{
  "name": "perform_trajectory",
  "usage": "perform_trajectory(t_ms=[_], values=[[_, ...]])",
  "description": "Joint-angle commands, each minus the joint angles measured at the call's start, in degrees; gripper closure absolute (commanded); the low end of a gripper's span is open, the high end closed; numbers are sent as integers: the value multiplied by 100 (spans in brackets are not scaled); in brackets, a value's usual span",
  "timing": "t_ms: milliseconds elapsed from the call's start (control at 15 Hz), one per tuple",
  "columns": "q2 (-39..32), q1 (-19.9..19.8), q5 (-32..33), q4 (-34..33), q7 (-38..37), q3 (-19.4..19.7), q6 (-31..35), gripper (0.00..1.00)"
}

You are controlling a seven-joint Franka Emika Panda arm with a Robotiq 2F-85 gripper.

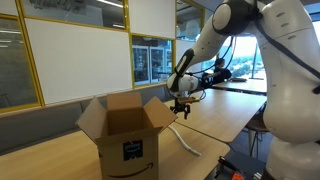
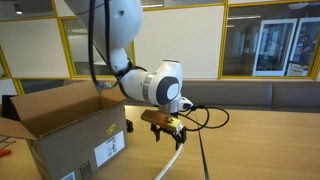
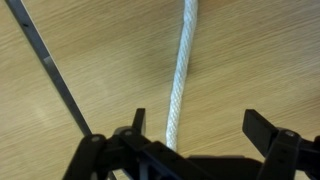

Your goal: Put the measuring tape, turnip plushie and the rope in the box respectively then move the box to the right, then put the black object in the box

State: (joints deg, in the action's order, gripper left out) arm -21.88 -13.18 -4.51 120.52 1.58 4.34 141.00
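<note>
Wrist view: the thick white twisted rope (image 3: pixel 180 70) lies straight along the pale wooden worktop (image 3: pixel 262 60), running from the top edge down to the black pincer (image 3: pixel 195 122). The pincer's two fingers (image 3: pixel 252 122) are spread wide and pinch nothing. The rope passes between them, closer to the finger on the side of a narrow dark line (image 3: pixel 50 72) that crosses the wood diagonally. Whether the fingertips touch the worktop cannot be told.

Exterior views: the white robot arm (image 1: pixel 285 70) reaches over the worktop (image 1: pixel 215 115) and carries the pincer (image 1: pixel 180 108) pointing downward, just beside the brown cardboard shipping box (image 1: pixel 125 135). The box stands upright with its four top flaps folded outward, and a black printed smile logo (image 1: pixel 133 152) shows on one side. In an exterior view the rope (image 1: pixel 188 143) lies on the wood beside the box, trailing from beneath the pincer toward the worktop's near edge. In an exterior view the same box (image 2: pixel 65 130) shows a white label (image 2: pixel 110 146) on its side, and the pincer (image 2: pixel 165 133) hangs above one end of the rope (image 2: pixel 176 160), which rests on the worktop (image 2: pixel 260 140) outside the box.
</note>
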Motion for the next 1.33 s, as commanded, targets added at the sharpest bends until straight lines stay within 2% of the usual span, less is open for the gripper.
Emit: perform_trajectory(t_ms=[0,467,933,1267], values=[[-620,-13,-201,-561,182,19,-67,0],[-1445,58,-21,-977,28,87,63,0],[-1923,42,-68,-1278,-27,69,104,0],[-1931,58,-87,-1262,-145,109,779,0]])
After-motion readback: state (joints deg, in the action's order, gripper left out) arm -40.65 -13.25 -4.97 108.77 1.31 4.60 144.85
